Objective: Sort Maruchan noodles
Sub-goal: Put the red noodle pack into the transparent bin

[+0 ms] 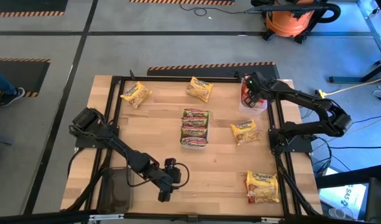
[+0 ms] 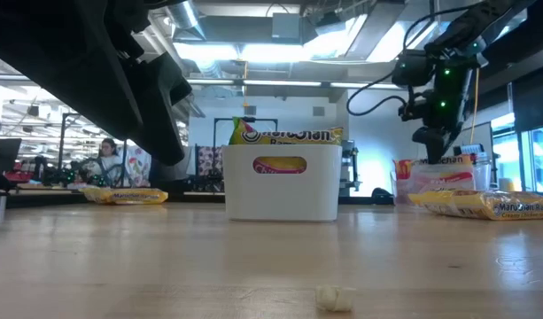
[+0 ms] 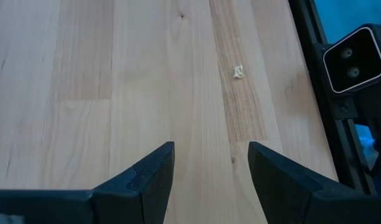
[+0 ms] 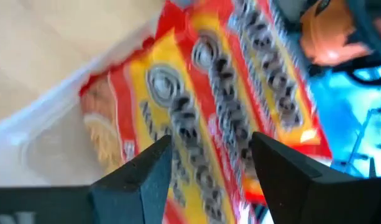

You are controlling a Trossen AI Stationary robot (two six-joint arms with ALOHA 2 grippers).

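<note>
Yellow Maruchan packets lie flat on the wood at the far left point(image 1: 136, 94), far middle point(image 1: 199, 89), right of centre point(image 1: 245, 132) and near right point(image 1: 262, 186). Green-wrapped packets point(image 1: 195, 127) fill a white tray point(image 2: 284, 190) at the table's middle. Red-and-yellow packets point(image 4: 240, 106) sit in a clear tray point(image 1: 260, 107) at the far right corner. My right gripper point(image 1: 249, 87) hangs open just above them, its fingers point(image 4: 146, 168) on either side of the top packet. My left gripper point(image 3: 212, 152) is open over bare wood near the table's near edge point(image 1: 167, 186).
A dark tray point(image 1: 115, 186) sits at the near left corner beside my left arm. A small pale crumb point(image 3: 238, 71) lies on the wood ahead of the left gripper. A black frame point(image 1: 115, 81) borders the table. Bare wood lies between the middle tray and the near edge.
</note>
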